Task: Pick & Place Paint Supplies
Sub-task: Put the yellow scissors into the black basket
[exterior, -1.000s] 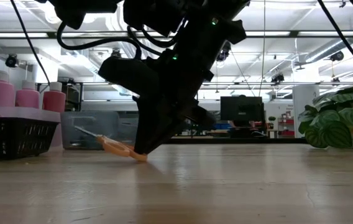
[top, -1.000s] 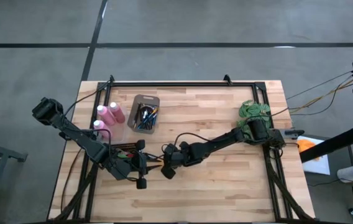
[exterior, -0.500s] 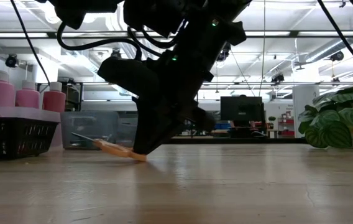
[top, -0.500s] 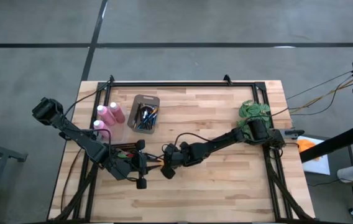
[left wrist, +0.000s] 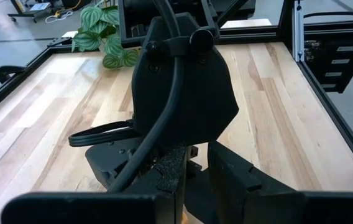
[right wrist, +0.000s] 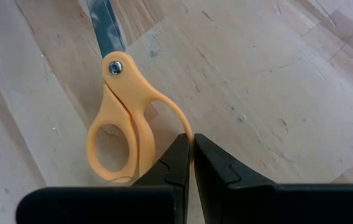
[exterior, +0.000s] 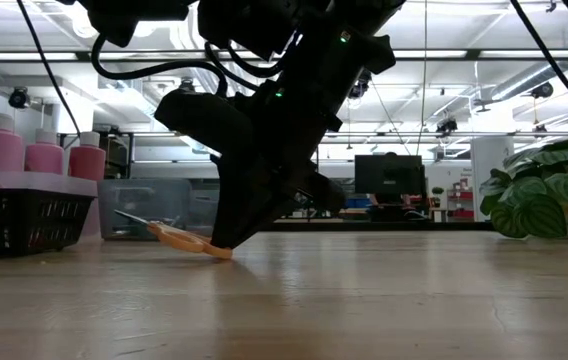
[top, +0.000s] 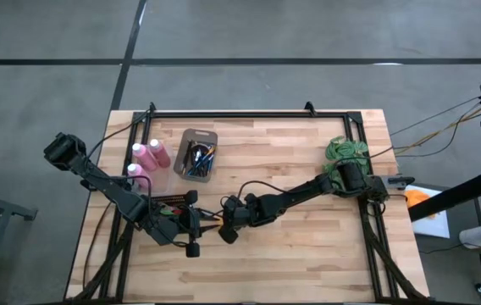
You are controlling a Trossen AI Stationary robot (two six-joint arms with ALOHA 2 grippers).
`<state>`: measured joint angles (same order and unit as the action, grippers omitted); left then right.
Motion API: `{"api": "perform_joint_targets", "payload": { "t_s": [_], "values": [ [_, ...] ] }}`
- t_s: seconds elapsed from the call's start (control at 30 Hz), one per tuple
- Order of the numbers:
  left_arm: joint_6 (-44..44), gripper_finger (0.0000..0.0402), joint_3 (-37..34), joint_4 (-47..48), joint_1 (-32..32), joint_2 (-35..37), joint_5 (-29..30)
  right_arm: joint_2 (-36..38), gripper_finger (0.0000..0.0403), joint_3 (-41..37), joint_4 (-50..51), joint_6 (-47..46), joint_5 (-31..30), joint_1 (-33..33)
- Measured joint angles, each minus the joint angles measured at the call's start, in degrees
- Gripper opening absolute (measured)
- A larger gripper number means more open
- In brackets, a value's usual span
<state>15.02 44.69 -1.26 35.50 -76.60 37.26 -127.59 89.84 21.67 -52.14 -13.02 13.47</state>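
Observation:
Orange-handled scissors lie slanted near the table's front middle, and my right gripper is shut on one handle loop. In the low view the scissors point their blade up toward the left. My left gripper stands just left of the right one, with a narrow gap between its fingers and nothing visible in it. Pink bottles with white caps stand at the back left. Beside them a grey bin holds several paintbrushes. My right gripper pinches the outer rim of the scissors' larger handle loop between its two fingertips. The fingers slant down from the table's right side. The handle end rests on the table, while the blade tilts up clear of it.
A black wire basket sits at the left, under my left arm. A green leafy plant stands at the right edge. A black frame rail runs along the far edge. Bare wood lies between the bin and the plant.

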Motion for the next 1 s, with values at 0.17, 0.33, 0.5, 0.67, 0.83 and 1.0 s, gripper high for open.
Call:
{"api": "perform_joint_targets", "payload": {
  "t_s": [0.17, 0.33, 0.5, 0.67, 0.83, 1.0],
  "values": [
    [-0.01, 0.0071, 0.00, 0.00, 0.01, 0.00, 0.00, 0.00, 0.0013, 0.00, -0.01, 0.00, 0.00, 0.00],
    [-0.01, 0.0071, 0.00, 0.00, 0.01, 0.00, 0.00, 0.00, 0.0014, 0.00, -0.01, 0.00, 0.00, 0.00],
    [-0.01, 0.0071, 0.00, 0.00, 0.01, 0.00, 0.00, 0.00, 0.0045, 0.00, -0.02, 0.09, 0.00, -0.02],
    [-0.01, 0.0071, -0.02, 0.00, 0.01, 0.00, 0.00, 0.00, 0.0090, 0.00, -0.06, 1.59, 0.34, 0.01],
    [0.00, 0.0071, 0.00, 0.00, 0.01, 0.00, 0.00, 0.00, 0.0097, 0.00, -0.09, 1.79, 0.52, 0.02],
    [-0.01, 0.0071, 0.00, 0.00, 0.01, 0.00, 0.00, 0.00, 0.0097, 0.00, -0.06, 2.04, -0.06, 0.31]
  ]
}}
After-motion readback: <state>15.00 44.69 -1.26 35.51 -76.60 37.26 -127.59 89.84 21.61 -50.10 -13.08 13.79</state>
